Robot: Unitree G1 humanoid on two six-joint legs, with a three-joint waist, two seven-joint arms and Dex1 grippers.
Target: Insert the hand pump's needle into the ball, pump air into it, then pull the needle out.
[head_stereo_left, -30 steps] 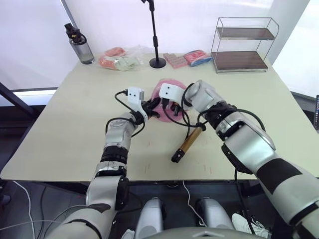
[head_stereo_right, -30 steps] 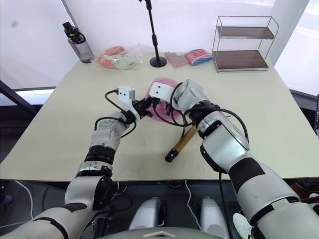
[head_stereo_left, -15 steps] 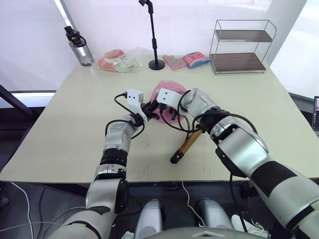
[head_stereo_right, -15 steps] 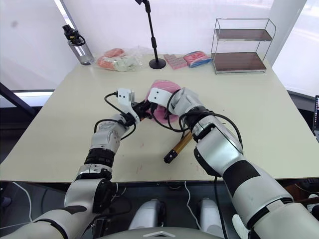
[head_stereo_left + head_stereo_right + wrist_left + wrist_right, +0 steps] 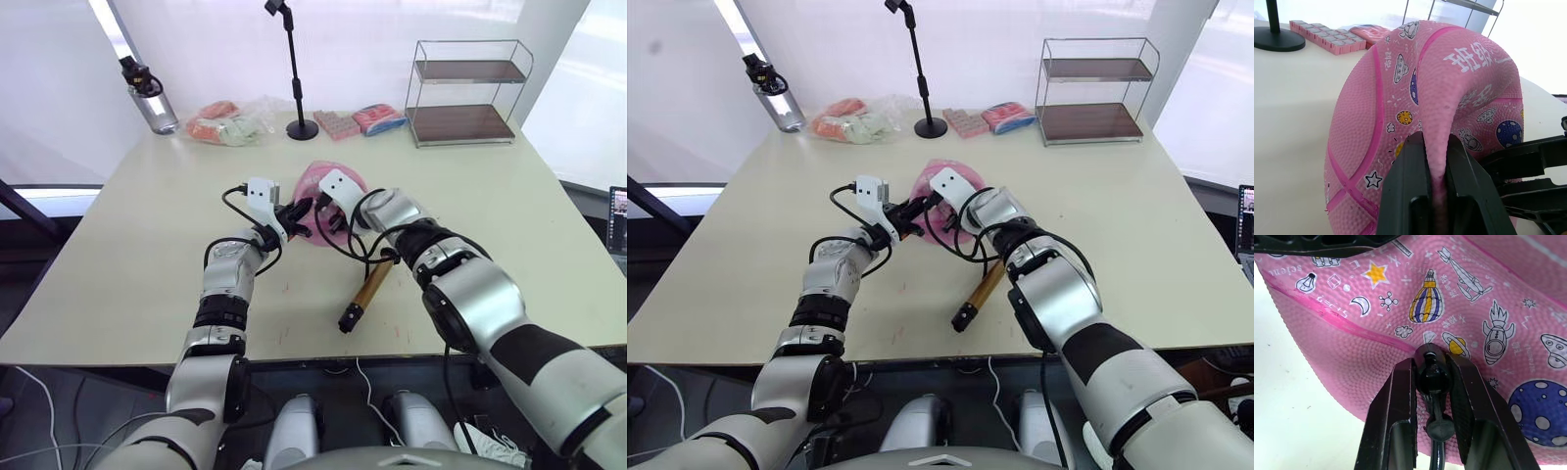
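Observation:
The ball (image 5: 1459,93), pink with cartoon prints, lies flattened and folded at the table's middle (image 5: 315,182). My left gripper (image 5: 1436,161) is shut on a raised fold of its rim, coming in from the left (image 5: 300,210). My right gripper (image 5: 1432,366) is shut on the needle's black fitting (image 5: 1433,377), whose tip presses against the ball's skin; the metal pin itself is hidden. The hand pump (image 5: 370,289), a gold tube with black ends, lies on the table just right of the ball. Its thin black hose (image 5: 349,251) loops up to my right gripper (image 5: 325,217).
Along the far edge of the table (image 5: 509,225) stand a water bottle (image 5: 142,90), a clear bag of packets (image 5: 227,123), a black microphone stand (image 5: 296,83), pink packets (image 5: 380,117) and a two-tier wire shelf (image 5: 464,93).
The head view has shifted slightly. Both grippers stay shut at the ball, and the pump still lies in the same place.

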